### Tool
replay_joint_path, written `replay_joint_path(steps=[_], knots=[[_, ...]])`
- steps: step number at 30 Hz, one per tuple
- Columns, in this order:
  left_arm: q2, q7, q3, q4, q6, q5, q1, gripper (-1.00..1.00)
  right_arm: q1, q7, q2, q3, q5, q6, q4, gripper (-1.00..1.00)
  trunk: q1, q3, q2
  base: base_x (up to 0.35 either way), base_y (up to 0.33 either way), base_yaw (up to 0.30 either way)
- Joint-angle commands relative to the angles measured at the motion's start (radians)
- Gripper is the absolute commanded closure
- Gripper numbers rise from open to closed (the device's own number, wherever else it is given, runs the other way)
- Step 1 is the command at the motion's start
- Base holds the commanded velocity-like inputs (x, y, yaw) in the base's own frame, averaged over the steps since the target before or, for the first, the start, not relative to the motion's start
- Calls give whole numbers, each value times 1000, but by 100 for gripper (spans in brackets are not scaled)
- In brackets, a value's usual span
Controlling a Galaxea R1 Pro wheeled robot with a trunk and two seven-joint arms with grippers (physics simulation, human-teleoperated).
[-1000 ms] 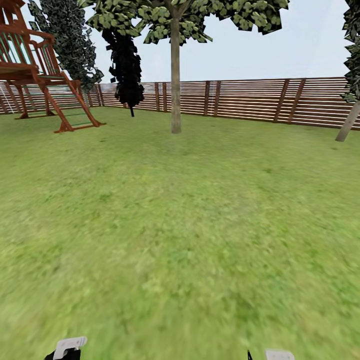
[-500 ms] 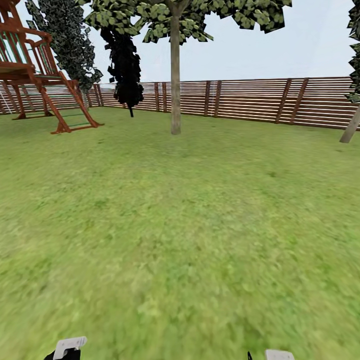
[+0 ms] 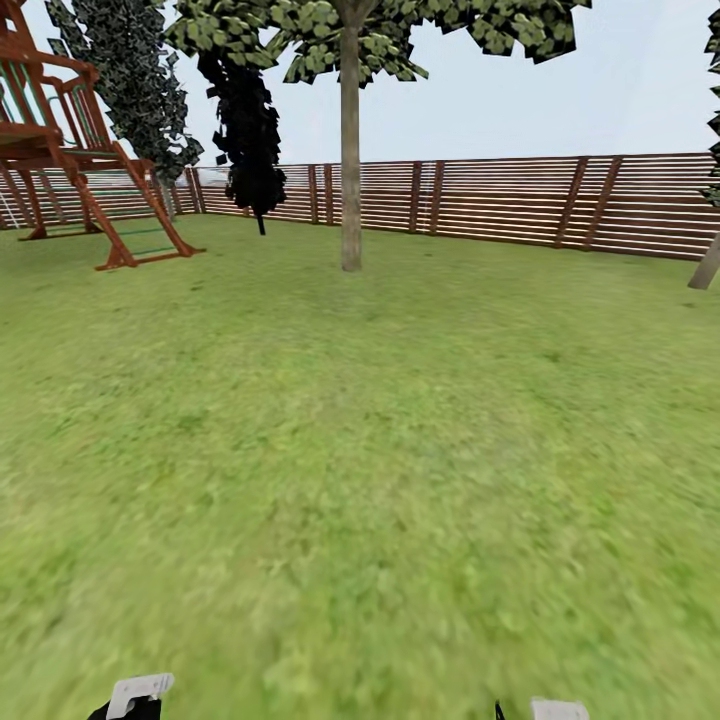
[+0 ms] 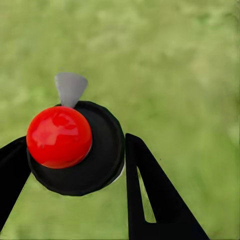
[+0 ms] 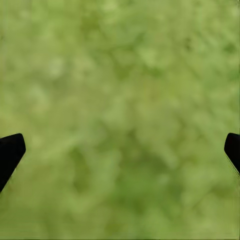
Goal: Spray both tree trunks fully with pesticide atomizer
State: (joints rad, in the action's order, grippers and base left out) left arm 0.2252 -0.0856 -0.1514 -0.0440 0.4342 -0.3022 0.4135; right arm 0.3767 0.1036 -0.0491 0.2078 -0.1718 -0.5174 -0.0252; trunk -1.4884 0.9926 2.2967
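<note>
In the left wrist view my left gripper (image 4: 75, 150) is shut on the pesticide atomizer (image 4: 82, 160), a black round cap with a red ball top and a grey nozzle. Black fingers (image 4: 150, 190) press on either side of it, over grass. My right gripper (image 5: 120, 150) is open, nothing between its tips, above the grass floor (image 5: 120, 90). In the head view one tree with a straight grey-brown trunk (image 3: 350, 170) stands far ahead on the lawn. A second, leaning tree trunk (image 3: 706, 268) shows at the right edge.
A brown slatted fence (image 3: 520, 205) closes the lawn at the back. A red-brown wooden play frame with a ladder (image 3: 90, 150) stands at the far left, and dark-foliaged trees (image 3: 250, 140) stand by the fence. Wide open grass (image 3: 360, 450) lies between me and the trunk.
The head view has shifted slightly: the lawn slides toward me, the middle trunk sits a little lower, and the right trunk has slipped nearer the picture's edge. The arms look unmoved.
</note>
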Motion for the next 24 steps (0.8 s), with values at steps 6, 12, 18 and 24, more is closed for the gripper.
replay_joint_path(steps=[6,12,18,24], knots=[[0,-5,-7,1,3,-11,1,100,1,5,0,5,-11,-3,1,-100,0,1,0,340,0,0],[0,-5,-7,1,3,-11,1,100,0,5,0,5,-11,-3,1,-100,0,1,0,340,0,0],[0,-5,-7,1,3,-11,1,100,1,5,0,5,-11,-3,1,-100,0,1,0,340,0,0],[0,-5,-7,1,3,-11,1,100,1,5,0,5,-11,-3,1,-100,0,1,0,340,0,0]])
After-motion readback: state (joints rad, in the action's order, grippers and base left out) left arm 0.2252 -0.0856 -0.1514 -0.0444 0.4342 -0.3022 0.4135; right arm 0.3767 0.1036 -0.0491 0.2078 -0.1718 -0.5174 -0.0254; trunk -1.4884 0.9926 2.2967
